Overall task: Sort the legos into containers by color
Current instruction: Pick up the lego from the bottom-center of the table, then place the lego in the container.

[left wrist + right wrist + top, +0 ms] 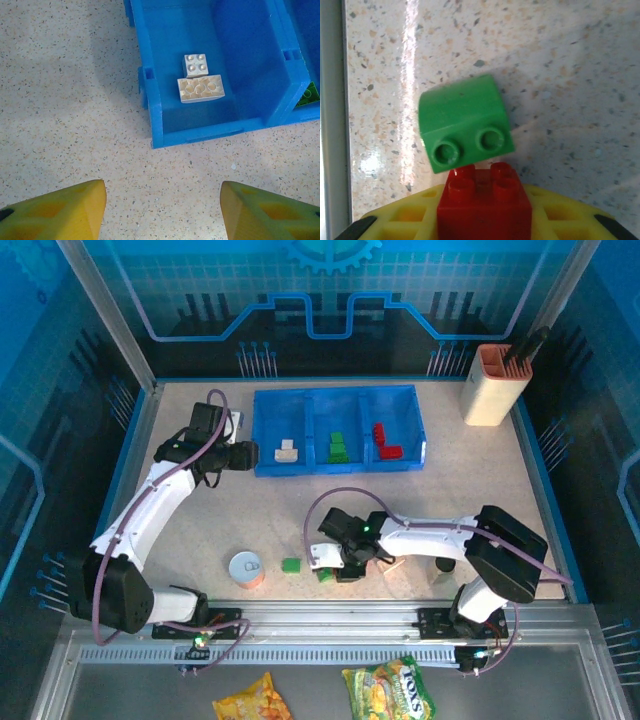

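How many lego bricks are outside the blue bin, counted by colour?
Green bricks: 2
Red brick: 1
Total: 3

Speckled beige tabletop point(480, 490) w/ blue printed backdrop point(200, 290).

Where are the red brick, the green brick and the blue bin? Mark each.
red brick point(485, 202): right wrist view, front face.
green brick point(462, 110): right wrist view, curved top.
blue bin point(151, 107): left wrist view, left wall.
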